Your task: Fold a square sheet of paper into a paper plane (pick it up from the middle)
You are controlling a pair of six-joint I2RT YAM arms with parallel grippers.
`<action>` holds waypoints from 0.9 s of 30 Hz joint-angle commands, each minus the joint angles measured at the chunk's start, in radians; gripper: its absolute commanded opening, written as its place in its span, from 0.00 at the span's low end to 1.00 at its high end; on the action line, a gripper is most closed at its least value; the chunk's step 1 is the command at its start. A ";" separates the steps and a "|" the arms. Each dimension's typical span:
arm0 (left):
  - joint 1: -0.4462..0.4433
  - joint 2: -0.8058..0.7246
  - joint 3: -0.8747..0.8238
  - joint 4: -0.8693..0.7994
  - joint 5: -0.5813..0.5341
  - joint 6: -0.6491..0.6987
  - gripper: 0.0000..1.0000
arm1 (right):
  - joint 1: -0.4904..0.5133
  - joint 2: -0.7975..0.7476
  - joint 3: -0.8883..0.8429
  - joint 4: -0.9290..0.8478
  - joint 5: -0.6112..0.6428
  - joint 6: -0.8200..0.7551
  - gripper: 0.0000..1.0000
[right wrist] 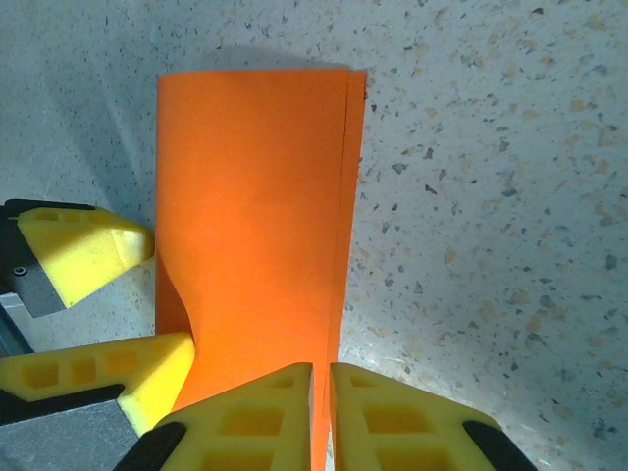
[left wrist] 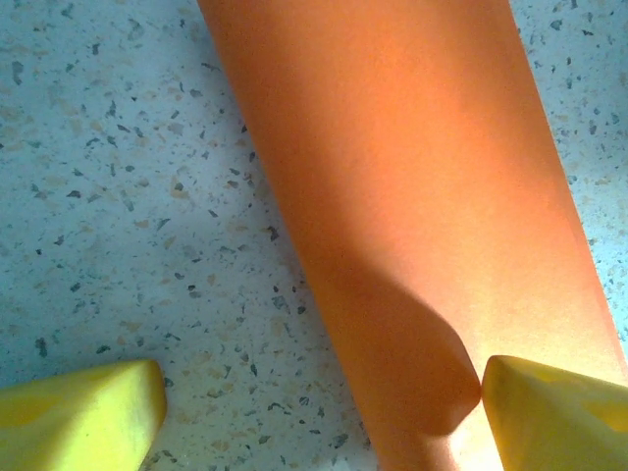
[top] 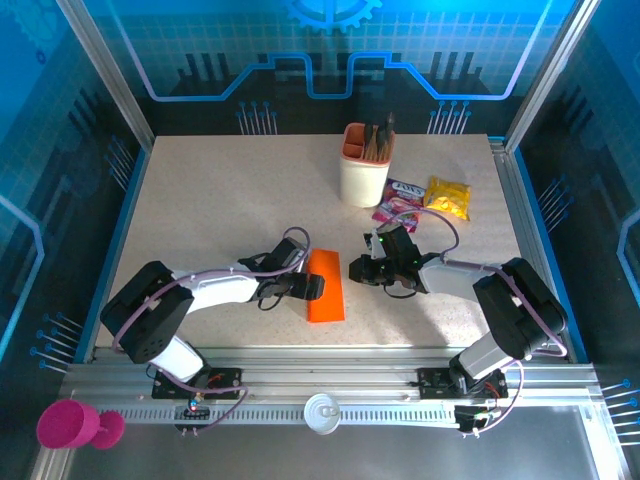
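Between my left pincer (top: 312, 288) and right pincer (top: 358, 270), the square sheet of paper (top: 328, 300) lies flat, folded double. Left spread wide, one fingertip (left wrist: 549, 412) seemingly pinning it; right nearly closed, likely to press the crease.

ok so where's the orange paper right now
In the top view the bright orange folded sheet of paper lies at the near centre of the speckled table, between the left pincer and the right pincer.
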 commanded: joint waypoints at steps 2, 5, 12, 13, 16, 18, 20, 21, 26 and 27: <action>-0.010 0.088 0.005 0.077 0.160 0.027 0.87 | 0.027 0.021 -0.002 0.016 -0.017 -0.004 0.14; -0.009 0.091 0.006 0.079 0.163 0.028 0.86 | 0.039 0.032 0.006 0.018 -0.021 -0.007 0.14; -0.010 0.100 0.008 0.081 0.171 0.033 0.86 | 0.071 0.067 0.036 0.023 -0.022 -0.008 0.14; -0.009 0.102 0.008 0.080 0.171 0.033 0.86 | 0.076 0.071 0.040 0.025 -0.021 -0.007 0.14; -0.010 0.107 0.011 0.082 0.175 0.036 0.86 | 0.091 0.084 0.055 0.023 -0.019 -0.006 0.14; -0.010 0.111 0.013 0.082 0.176 0.038 0.86 | 0.099 0.093 0.064 0.025 -0.016 -0.003 0.13; -0.010 0.113 0.014 0.081 0.177 0.040 0.86 | 0.105 0.101 0.073 0.026 -0.016 -0.001 0.13; -0.010 0.114 0.013 0.082 0.177 0.041 0.86 | 0.107 0.107 0.079 0.027 -0.015 0.000 0.14; -0.010 0.116 0.015 0.082 0.179 0.043 0.86 | 0.118 0.131 0.103 0.034 -0.019 0.008 0.14; -0.010 0.117 0.015 0.081 0.180 0.043 0.86 | 0.122 0.136 0.108 0.034 -0.019 0.007 0.13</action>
